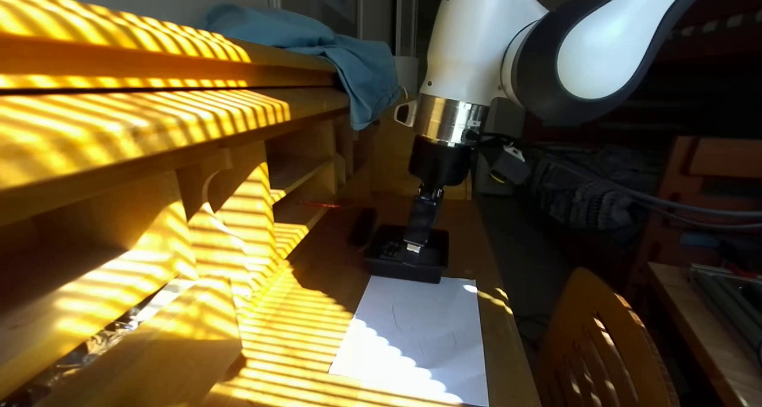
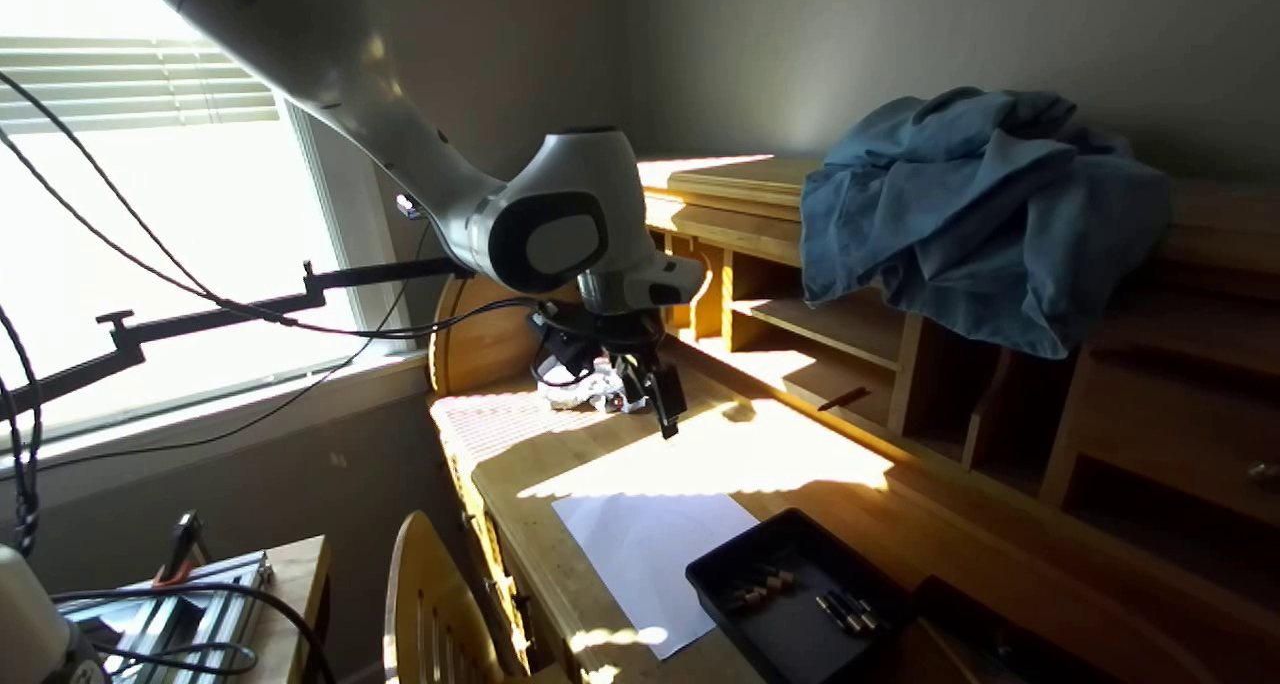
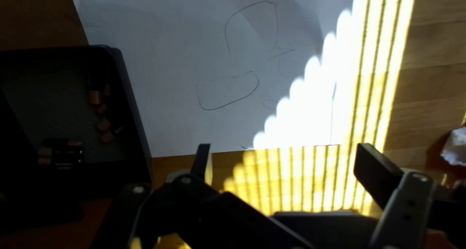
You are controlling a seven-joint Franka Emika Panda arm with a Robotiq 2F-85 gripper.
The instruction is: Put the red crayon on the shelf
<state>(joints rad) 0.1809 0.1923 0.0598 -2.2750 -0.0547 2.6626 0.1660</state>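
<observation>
A thin red stick, seemingly the red crayon [image 1: 320,204], lies on the lowest board of a cubby in the light wooden shelf [image 1: 250,210]. In an exterior view the crayon [image 2: 846,398] looks dark red-brown and lies near the front edge of that board of the shelf [image 2: 825,326]. The wrist view does not show the crayon. My gripper [image 1: 412,249] is over the desk, apart from the shelf; it also shows in an exterior view [image 2: 668,429]. In the wrist view the gripper [image 3: 287,161] has its fingers wide apart with nothing between them.
A black tray [image 2: 720,604] with several batteries stands on the desk beside a white paper [image 3: 174,107] with pen lines. A blue cloth [image 2: 960,204] hangs over the shelf top. A wooden chair [image 1: 601,341] stands at the desk. Crumpled wrapping [image 2: 590,389] lies at the desk's end.
</observation>
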